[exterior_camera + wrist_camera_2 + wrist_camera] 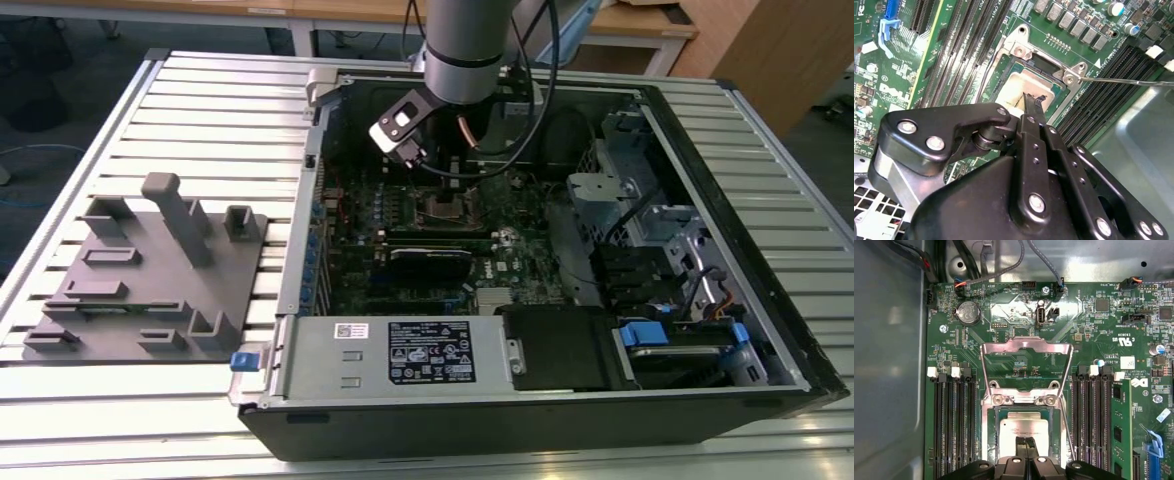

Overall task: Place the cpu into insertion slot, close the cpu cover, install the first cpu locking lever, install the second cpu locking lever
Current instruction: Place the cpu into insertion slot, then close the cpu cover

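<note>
Table [134, 420] of metal slats carries an open computer case [534, 425], with a grey fixture [147, 280] at nine o'clock of it (the exterior view's left). Inside lies the green motherboard [360, 275]. The tool [1027, 441] points down, fingers pressed together with nothing between them. The cpu cover [1026, 345] is swung open. The insertion slot [990, 426] sits toward the board's twelve o'clock in the exterior view, and the cpu [1021, 426] lies flat in it, right under the tool's tips.

Battery: we see a round silver coin cell [968, 313], apart from the gripper [1026, 441].
Fixture: grey moulded plastic block [140, 270], farther off.
</note>
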Robot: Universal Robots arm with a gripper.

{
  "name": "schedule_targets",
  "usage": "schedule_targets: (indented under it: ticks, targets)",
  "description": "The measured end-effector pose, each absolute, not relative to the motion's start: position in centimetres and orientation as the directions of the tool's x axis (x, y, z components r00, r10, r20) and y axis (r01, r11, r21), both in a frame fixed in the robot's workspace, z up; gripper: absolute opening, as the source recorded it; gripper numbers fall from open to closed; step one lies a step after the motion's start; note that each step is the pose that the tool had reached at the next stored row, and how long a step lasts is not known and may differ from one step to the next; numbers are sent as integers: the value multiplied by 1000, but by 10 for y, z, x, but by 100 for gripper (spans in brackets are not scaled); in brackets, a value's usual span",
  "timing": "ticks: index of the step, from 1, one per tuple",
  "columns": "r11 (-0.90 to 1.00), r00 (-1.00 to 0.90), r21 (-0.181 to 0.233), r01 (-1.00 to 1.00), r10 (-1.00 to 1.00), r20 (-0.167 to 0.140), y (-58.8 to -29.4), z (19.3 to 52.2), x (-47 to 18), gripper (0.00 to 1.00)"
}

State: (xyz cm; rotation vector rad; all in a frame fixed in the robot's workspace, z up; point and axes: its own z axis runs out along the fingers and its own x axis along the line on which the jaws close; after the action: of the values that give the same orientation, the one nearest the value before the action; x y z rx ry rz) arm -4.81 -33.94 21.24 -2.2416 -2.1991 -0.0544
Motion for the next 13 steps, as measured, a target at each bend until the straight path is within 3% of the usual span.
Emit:
schedule_targets:
  ticks: [13]
  targets:
    - [-19, 19, 24, 1000, 999, 25, -339, 220, -48, 10]
